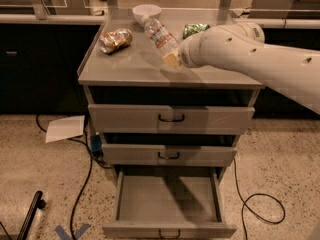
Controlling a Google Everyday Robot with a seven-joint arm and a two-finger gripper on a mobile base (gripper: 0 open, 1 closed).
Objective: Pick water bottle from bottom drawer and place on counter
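Observation:
The water bottle (159, 35), clear with a white-and-red label, hangs tilted over the counter (125, 68), cap pointing back-left. My gripper (171, 60) comes in from the right on the white arm and is shut on the bottle's lower end, just above the counter's middle. The bottle's shadow falls on the grey top beneath it. Below, the bottom drawer (167, 200) stands pulled out with a bare tray inside.
A crushed brown can (115, 40) lies on the counter's left, a green can (195, 30) at the back right, and a white bowl (146, 12) at the back. The two upper drawers are closed. Paper (65, 128) and cables lie on the floor.

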